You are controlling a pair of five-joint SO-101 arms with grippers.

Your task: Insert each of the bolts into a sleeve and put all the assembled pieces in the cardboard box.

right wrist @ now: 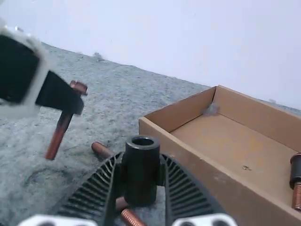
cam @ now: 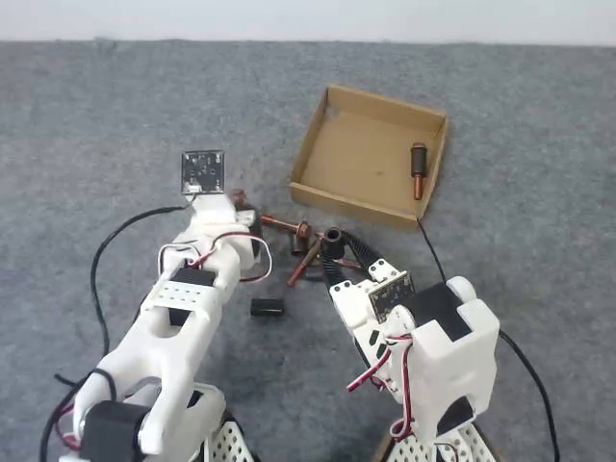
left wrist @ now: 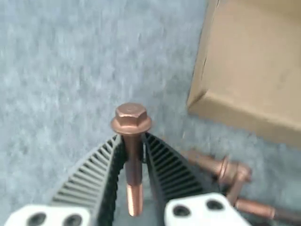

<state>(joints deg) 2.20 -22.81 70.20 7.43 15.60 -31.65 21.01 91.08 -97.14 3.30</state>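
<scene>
1. cardboard box point(cam: 346, 200) – open top, sits on the grey carpet point(cam: 106, 115) at the far side from the arms. It holds one assembled piece point(cam: 419, 170), a copper bolt pushed through a black sleeve, lying flat near the box's right wall.
2. left gripper point(left wrist: 132, 139) – fingers pinched tight on the shank of a bolt point(left wrist: 131, 117), just under the hex head. The head pokes past the fingertips and the threaded end points back between the fingers. In the high view this gripper is just left of the box's near-left corner, and the bolt is off the carpet.
3. right gripper point(right wrist: 141, 162) – fingers closed around a black sleeve point(right wrist: 141, 181), gripping its sides. The sleeve is upright with its bore facing up. It hangs just in front of the box's near wall, above the loose bolts point(cam: 284, 224).
4. Bolt count: one in the box (assembled) and one in the left gripper. At least two lie loose on the carpet between the grippers, crossing each other. They overlap, so I can't tell if there's a third.
5. Sleeve count: at least four. One is on the assembled piece and one is in the right gripper. One loose sleeve point(cam: 269, 308) lies on its side on the carpet between the two arms, apart from the bolts, and another is by a loose bolt's head.
</scene>
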